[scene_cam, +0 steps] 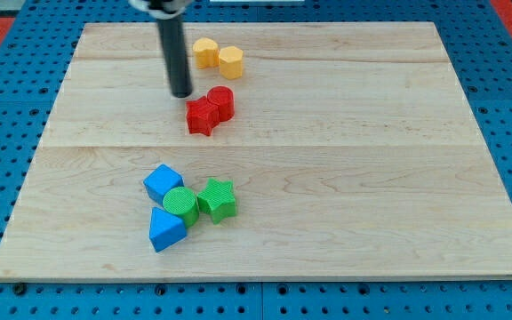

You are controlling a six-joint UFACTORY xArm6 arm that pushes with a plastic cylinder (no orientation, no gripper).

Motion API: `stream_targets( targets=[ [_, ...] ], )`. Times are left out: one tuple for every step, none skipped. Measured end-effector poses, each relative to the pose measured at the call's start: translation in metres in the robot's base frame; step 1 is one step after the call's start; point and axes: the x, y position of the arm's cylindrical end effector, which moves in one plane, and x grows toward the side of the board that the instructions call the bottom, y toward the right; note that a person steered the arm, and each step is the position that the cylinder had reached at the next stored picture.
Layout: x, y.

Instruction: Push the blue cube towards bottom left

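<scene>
The blue cube (163, 182) lies on the wooden board (345, 151) at the lower left, touching a green cylinder (181, 204) on its lower right. A blue wedge-like block (166, 229) sits just below the cylinder and a green star block (217, 199) on the cylinder's right. My tip (181, 94) is well above the blue cube toward the view's top, just left of the red blocks and apart from them.
A red star block (202, 116) and a red cylinder (220, 103) touch each other right of my tip. A yellow heart-like block (205, 52) and a yellow hexagonal block (231, 62) lie near the board's top edge.
</scene>
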Motion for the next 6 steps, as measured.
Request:
stream_targets(
  targets=[
    [0.056, -0.014],
    [0.094, 0.019],
    [0.117, 0.051],
    [0.144, 0.034],
    [0.146, 0.011],
    [0.162, -0.004]
  ],
)
